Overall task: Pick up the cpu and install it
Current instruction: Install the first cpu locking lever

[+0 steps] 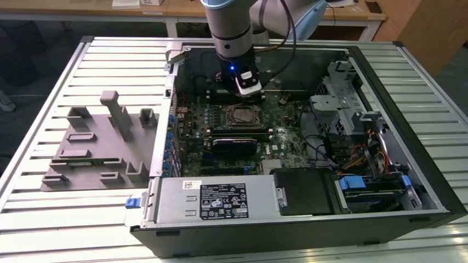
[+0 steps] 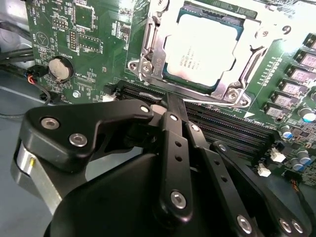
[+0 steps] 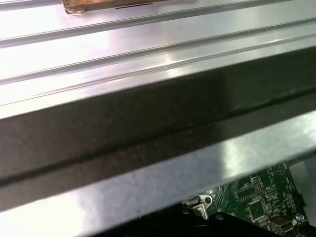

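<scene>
The cpu [image 2: 201, 49] is seated in the motherboard socket [image 2: 148, 64], its silvery top exposed inside the square metal frame; in the exterior view the socket [image 1: 241, 115] sits near the middle of the motherboard [image 1: 219, 145] within the open computer case [image 1: 409, 137]. The arm [image 1: 232, 33] reaches down into the case, and the gripper [image 1: 249, 90] hangs just above the board on the far side of the socket, close to it but not over it. In the second wrist view the gripper [image 2: 170, 106] has its black fingers [image 2: 174, 143] drawn together to a narrow point with nothing between them; the tips stand beside the socket frame, above the long memory slots [image 2: 232, 123], and appear clear of the chip. Judged from this layout, the pick-up and placement are already accomplished, and the step in hand is the close of installation. Whether the retention frame is fully latched cannot be determined. Any further contact near the socket calls for a vertical, centred approach and light force, since a sideways push on the frame could disturb the chip. The first wrist view shows the ribbed metal table [image 3: 148, 44] and the case edge [image 3: 148, 128], with a corner of green board beyond.
</scene>
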Robot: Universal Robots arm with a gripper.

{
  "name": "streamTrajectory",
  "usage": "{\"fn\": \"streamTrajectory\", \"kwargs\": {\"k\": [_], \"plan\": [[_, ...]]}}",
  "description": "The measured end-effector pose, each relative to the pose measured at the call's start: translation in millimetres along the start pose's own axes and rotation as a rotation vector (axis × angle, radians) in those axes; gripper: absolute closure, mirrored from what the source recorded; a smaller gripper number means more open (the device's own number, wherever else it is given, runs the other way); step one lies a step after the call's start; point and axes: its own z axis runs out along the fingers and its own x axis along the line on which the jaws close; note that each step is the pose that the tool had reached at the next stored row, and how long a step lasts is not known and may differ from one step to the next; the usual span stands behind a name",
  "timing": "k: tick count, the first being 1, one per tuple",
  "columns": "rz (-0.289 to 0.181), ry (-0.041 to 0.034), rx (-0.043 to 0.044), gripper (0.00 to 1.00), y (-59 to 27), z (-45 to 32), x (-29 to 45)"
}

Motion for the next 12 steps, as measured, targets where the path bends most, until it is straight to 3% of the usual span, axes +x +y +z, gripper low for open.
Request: {"fn": "streamTrajectory", "kwargs": {"k": [12], "plan": [[0.021, -0.0171, 0.0, 0.89, 0.6, 2.7, 5.4]]}}
